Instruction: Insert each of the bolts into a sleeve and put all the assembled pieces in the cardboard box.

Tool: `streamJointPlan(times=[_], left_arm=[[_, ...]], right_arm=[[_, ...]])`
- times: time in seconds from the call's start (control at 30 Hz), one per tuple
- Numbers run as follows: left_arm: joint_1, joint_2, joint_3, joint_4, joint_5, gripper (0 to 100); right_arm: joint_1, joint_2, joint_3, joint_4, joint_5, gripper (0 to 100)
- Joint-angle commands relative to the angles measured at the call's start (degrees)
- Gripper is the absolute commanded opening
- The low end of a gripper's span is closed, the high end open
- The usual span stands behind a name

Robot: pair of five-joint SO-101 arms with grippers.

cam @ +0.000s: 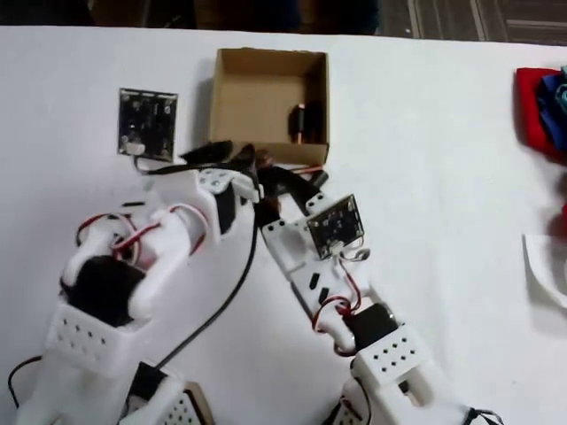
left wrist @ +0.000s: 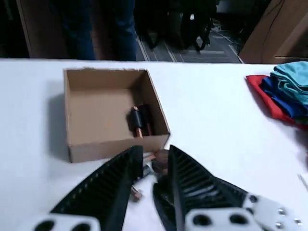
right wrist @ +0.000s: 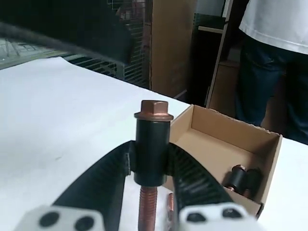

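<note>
Left gripper [left wrist: 155,153] at 6 o'clock of the cardboard box [cam: 270,93]; clenched or released, cannot tell. Right gripper [right wrist: 149,158], beside it at 4 o'clock, clamps a sleeve [right wrist: 151,144] with a bolt [right wrist: 153,109] through it: plain in its wrist view, tangled from above. Assembled pieces [left wrist: 140,120] lie in the box's 4 o'clock corner.

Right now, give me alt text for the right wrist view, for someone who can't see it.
The right gripper clamps an upright black sleeve with a copper bolt through it, hex head up, threads below. Behind it, on the white table, an open cardboard box holds assembled pieces.
</note>
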Motion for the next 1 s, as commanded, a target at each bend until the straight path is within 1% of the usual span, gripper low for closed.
streamJointPlan(times=[0.0,0.1,0.2,0.27,0.37,0.43,0.5,0.6,0.67,0.9,0.97], left_arm=[[-5.10,-2.20,-2.51,0.09,-8.62,11],[-12.22,-3.08,0.22,0.09,-15.38,8],[-20.66,-3.52,5.93,-0.44,-20.66,3],[-25.58,-2.81,11.47,-2.46,-21.89,3],[-30.95,-0.97,21.58,-8.62,-20.48,3],[-32.26,1.41,26.77,-13.10,-20.40,4],[-32.26,4.92,30.20,-18.20,-20.40,7],[-32.00,12.84,31.43,-24.44,-20.40,12],[-32.00,19.87,30.20,-27.60,-20.40,12],[-32.26,46.15,18.51,-28.48,-20.22,10],[-32.18,49.67,14.29,-25.67,-20.13,9]], right_arm=[[0.31,0.04,-3.78,-0.57,-0.44,2.3],[0.48,0.22,-6.42,6.29,-0.44,2.3],[3.47,0.31,-13.36,15.87,-0.44,2.3],[6.64,0.57,-18.46,19.03,-0.35,2.3],[10.86,6.02,-26.46,19.65,-0.09,2.2],[12.62,13.14,-33.05,20.62,0.00,2.2],[13.41,21.93,-41.58,24.22,0.00,2.2],[13.14,36.44,-57.41,32.75,-0.26,2.2],[12.97,46.64,-69.54,39.08,-0.35,2.2],[13.32,84.00,-117.19,60.44,-0.62,2.2],[13.32,94.02,-131.25,66.51,-3.87,2.2]])
